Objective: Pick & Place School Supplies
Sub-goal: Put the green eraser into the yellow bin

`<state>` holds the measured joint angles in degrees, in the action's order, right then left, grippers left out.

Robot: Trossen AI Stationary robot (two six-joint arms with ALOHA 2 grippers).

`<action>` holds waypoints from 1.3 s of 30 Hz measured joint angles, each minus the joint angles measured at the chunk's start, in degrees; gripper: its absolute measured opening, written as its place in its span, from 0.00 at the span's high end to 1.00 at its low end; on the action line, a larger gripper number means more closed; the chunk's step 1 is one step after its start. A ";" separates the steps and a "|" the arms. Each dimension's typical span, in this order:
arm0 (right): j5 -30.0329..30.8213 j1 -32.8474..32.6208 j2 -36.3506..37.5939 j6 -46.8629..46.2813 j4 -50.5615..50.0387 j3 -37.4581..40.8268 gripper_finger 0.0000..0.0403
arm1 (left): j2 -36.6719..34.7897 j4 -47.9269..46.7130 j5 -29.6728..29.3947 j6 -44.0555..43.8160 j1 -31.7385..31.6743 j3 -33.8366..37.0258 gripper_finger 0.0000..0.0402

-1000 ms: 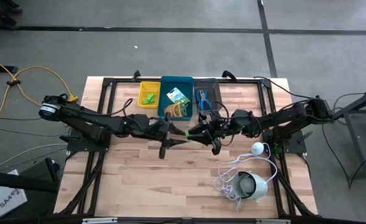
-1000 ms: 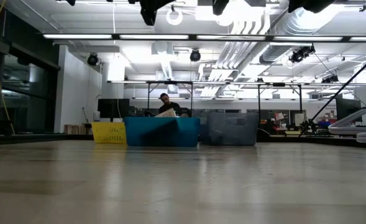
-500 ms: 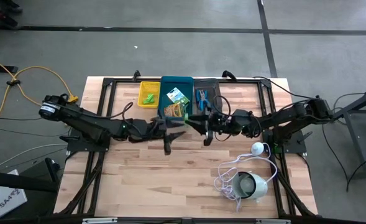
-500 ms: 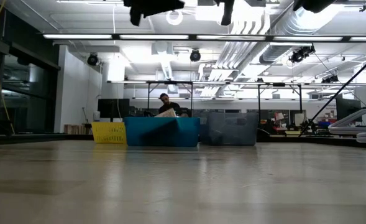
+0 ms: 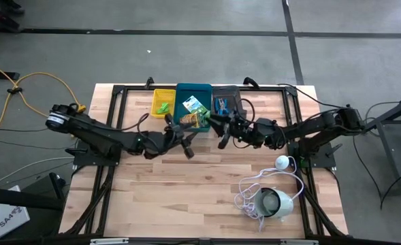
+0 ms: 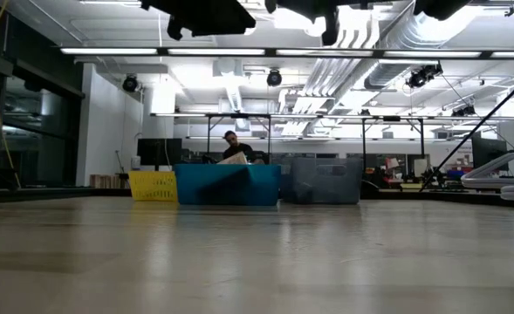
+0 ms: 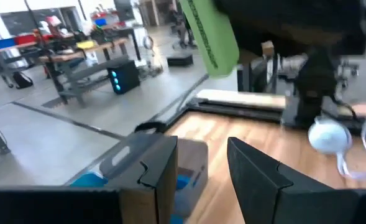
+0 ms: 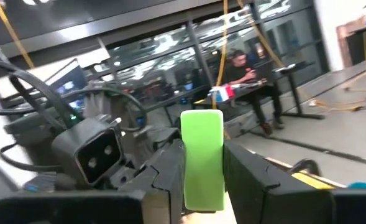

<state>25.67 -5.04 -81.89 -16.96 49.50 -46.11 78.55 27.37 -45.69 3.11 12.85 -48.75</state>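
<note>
The right tool [image 8: 202, 163] pinches a green piece [image 8: 202, 158], the left tool [image 7: 201, 168] is spread and bare; crayon boxes [image 5: 195, 112] and scissors [image 5: 222, 105] already lie binned.

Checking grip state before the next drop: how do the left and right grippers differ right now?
The right gripper has its fingers closed on a bright green piece; the left gripper holds nothing, with bare table showing between its fingers. In the high view, the right gripper is in front of the grey bin, the left gripper in front of the blue bin. Both are raised above the table.
</note>
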 joint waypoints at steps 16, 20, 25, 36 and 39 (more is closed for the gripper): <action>7.65 2.28 0.00 2.32 -2.58 0.00 0.77 | 2.96 7.22 1.88 1.64 -4.08 -0.04 0.65; 7.84 2.62 0.00 2.27 -2.58 0.00 0.77 | 3.95 8.17 4.32 1.11 -6.06 -0.09 0.58; 10.36 2.60 0.00 2.74 -3.44 0.00 0.77 | 6.87 12.85 4.68 1.60 -7.59 -0.09 0.49; 13.44 2.59 0.00 3.29 -5.51 0.00 0.77 | 10.48 20.58 4.13 4.59 -9.70 -0.13 0.48; 13.72 2.88 0.00 3.29 -5.81 0.00 0.77 | 10.48 22.33 5.08 4.61 -10.02 -0.13 0.48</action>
<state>39.39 -2.16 -81.89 -13.67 43.69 -46.11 89.03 49.71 -40.61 7.73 2.83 -48.88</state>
